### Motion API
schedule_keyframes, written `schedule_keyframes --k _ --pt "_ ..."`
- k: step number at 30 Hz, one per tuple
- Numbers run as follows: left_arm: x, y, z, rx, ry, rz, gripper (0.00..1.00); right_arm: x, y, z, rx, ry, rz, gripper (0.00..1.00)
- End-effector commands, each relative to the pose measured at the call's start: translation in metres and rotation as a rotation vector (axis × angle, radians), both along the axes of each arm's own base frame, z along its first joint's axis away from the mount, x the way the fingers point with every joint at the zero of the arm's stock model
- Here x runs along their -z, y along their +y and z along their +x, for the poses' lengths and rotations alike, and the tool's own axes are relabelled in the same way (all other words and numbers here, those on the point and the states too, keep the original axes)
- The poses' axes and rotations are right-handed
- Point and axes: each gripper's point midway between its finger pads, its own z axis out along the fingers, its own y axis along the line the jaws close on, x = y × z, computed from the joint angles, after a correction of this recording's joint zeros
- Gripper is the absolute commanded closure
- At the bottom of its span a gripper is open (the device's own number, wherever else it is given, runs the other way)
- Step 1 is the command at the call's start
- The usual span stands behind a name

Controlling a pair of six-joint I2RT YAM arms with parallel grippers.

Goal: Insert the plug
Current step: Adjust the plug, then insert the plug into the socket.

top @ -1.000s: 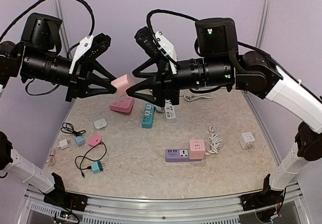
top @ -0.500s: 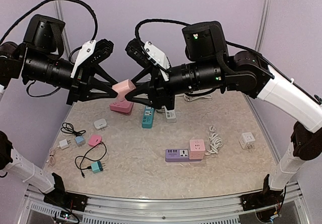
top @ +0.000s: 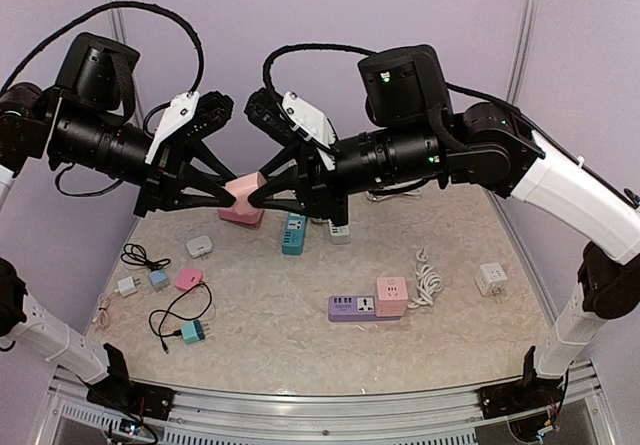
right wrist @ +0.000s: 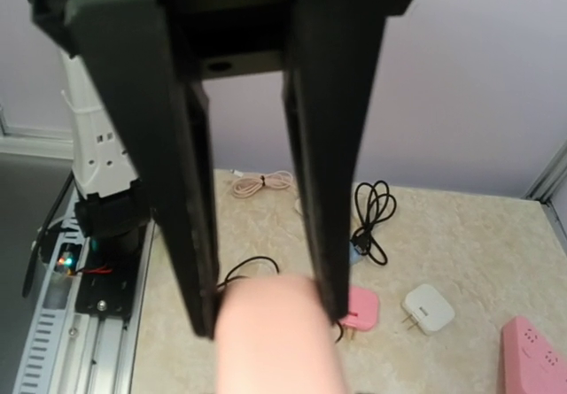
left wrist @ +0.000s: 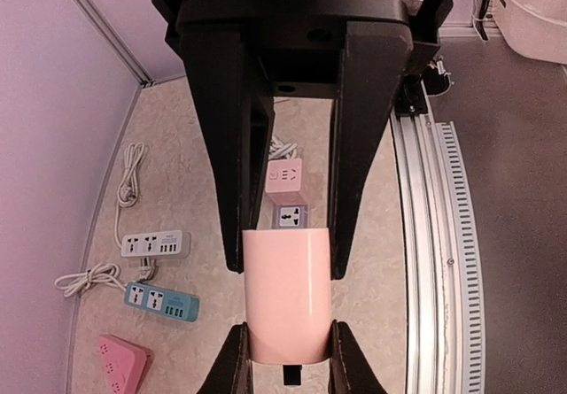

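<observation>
During the last second the right arm has been moving slightly down along with the left one. Now the right gripper (top: pixel 258 195) is at the pink plug (top: pixel 244 189), which the left gripper (top: pixel 233 196) is holding up in the air above the far part of the table (top: pixel 300 365). The meeting point is also sitting a little lower than before. To my judgement this is meaning that a handover between the arms is beginning and the insertion itself is not yet starting, because the purple and pink power strip (top: pixel 368 306) is lying on the table well apart from the plug. Both arms are stretching almost level toward each other, with the wrists raised high and the fingers pointing at each other and slightly down. In the left wrist view the left jaws are clamping narrowly on the two flat sides of the plug. The right fingertips (left wrist: pixel 236 359) are lying against the same sides at its free end, so the right jaws are seeming to grip it too, though I cannot tell how firmly. The prongs are not showing in any view.
</observation>
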Motion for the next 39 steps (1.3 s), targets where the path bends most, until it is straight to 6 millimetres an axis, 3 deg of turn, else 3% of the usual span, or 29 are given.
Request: schedule_keyframes --k 1,2,4,5,6,10,13,18,23,27,30,34,39 --pt "0.004 -0.004 0.004 -0.002 -0.022 0.014 1.00 -0.002 0.003 -0.001 0.012 0.046 0.004 1.00" --pt "0.004 -0.003 0.005 -0.007 -0.028 0.018 0.98 0.001 0.002 0.000 0.019 0.048 -0.004 1.00" --pt "0.007 0.001 0.010 -0.039 -0.045 0.032 0.36 0.006 -0.001 0.007 0.067 0.049 -0.030 1.00" --pt "0.009 0.004 0.015 -0.064 -0.059 0.043 0.14 0.013 -0.004 0.014 0.105 0.047 -0.060 1.00" --pt "0.010 0.009 0.019 -0.091 -0.076 0.051 0.03 0.023 -0.009 0.022 0.151 0.043 -0.108 1.00" --pt "0.007 0.039 0.039 -0.218 -0.096 0.044 0.01 0.086 -0.033 0.058 0.313 0.072 -0.349 1.00" --pt "0.005 0.075 0.059 -0.356 -0.106 0.033 0.01 0.135 -0.051 0.071 0.375 0.107 -0.535 1.00" --pt "0.034 0.139 0.089 -0.619 -0.124 0.127 0.01 0.200 -0.068 0.081 0.407 0.105 -0.786 1.00" --pt "0.068 0.196 0.103 -0.851 -0.074 0.172 0.01 0.261 -0.087 0.078 0.382 0.124 -1.035 1.00" --pt "0.105 0.231 0.116 -1.001 -0.053 0.242 0.01 0.285 -0.103 0.077 0.369 0.136 -1.131 1.00" --pt "0.131 0.242 0.124 -1.051 -0.011 0.272 0.01 0.297 -0.118 0.079 0.369 0.140 -1.173 1.00" --pt "0.140 0.245 0.137 -1.085 0.040 0.249 0.01 0.309 -0.136 0.085 0.381 0.151 -1.207 1.00" --pt "0.143 0.243 0.147 -1.089 0.080 0.239 0.01 0.322 -0.144 0.094 0.397 0.143 -1.229 1.00"
